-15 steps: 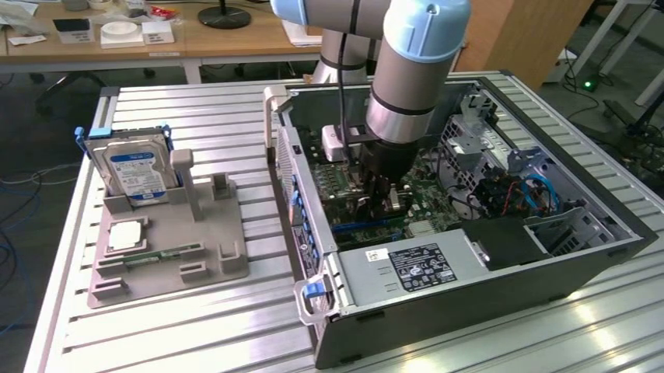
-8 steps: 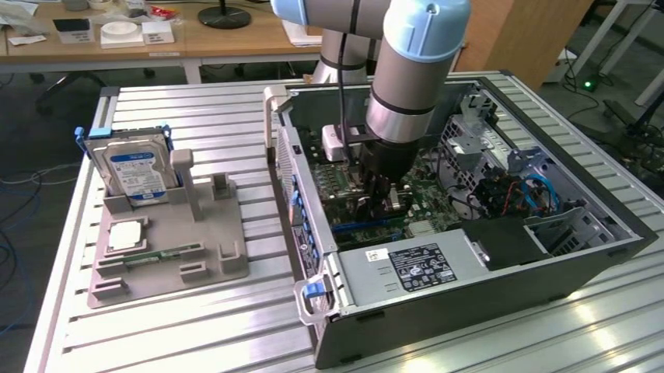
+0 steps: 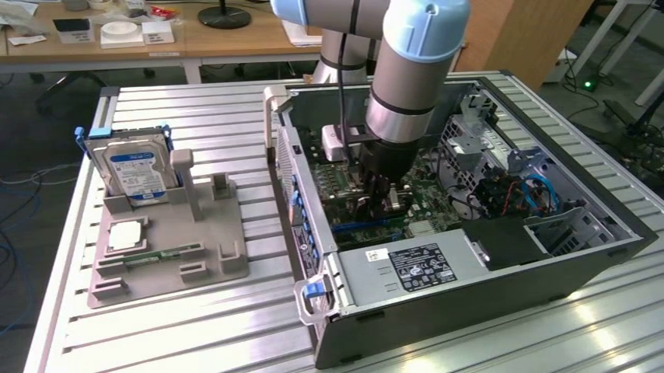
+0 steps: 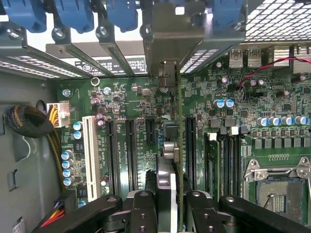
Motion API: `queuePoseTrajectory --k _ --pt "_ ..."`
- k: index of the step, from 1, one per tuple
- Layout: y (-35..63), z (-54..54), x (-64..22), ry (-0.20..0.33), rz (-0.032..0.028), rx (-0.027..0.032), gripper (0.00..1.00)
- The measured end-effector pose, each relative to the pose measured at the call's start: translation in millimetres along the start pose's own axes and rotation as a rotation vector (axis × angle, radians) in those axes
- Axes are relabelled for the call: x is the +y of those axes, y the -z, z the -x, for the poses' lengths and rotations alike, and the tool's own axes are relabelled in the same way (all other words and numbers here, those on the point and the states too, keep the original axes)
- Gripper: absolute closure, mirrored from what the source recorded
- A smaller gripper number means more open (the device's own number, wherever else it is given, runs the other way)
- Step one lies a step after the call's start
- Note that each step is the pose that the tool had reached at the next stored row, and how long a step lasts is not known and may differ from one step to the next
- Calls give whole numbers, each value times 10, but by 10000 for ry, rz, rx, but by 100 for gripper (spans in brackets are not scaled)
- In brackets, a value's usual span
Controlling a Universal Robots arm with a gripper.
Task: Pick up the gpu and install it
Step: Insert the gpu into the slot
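The gpu (image 4: 180, 145) is seen edge-on in the wrist view, a thin dark card with its silvery bracket (image 4: 175, 43) at the case's rear slot openings. My gripper (image 4: 172, 216) is shut on it, with black fingers (image 4: 141, 213) on either side of the card. The card stands upright over the green motherboard (image 4: 146, 97), running alongside the black expansion slots (image 4: 130, 155). Whether its edge sits in a slot I cannot tell. In the exterior view the gripper (image 3: 377, 198) reaches down inside the open computer case (image 3: 467, 311), and the gpu (image 3: 365, 208) shows as a dark shape below it.
A grey holder (image 3: 166, 268) on the exterior view's left carries the hard drive (image 3: 130, 171) upright and a green memory stick (image 3: 161, 254). Inside the case lie the power supply (image 3: 415, 272), cable bundles (image 4: 29, 121), a white slot (image 4: 89, 150) and the CPU socket (image 4: 279, 189).
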State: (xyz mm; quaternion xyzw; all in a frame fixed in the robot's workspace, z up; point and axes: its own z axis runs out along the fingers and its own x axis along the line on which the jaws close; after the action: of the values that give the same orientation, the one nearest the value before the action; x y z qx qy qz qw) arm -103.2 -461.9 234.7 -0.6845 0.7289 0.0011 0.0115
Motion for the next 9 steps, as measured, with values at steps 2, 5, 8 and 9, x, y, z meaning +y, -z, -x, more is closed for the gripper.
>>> queuePoseTrajectory --k 2,5,8,9 --pt "-1 0 9 -2 1 2 72" --pt "-7 3 34 0 -1 1 72" --pt "-18 27 36 0 1 2 72" --pt "-20 31 36 0 1 2 72"
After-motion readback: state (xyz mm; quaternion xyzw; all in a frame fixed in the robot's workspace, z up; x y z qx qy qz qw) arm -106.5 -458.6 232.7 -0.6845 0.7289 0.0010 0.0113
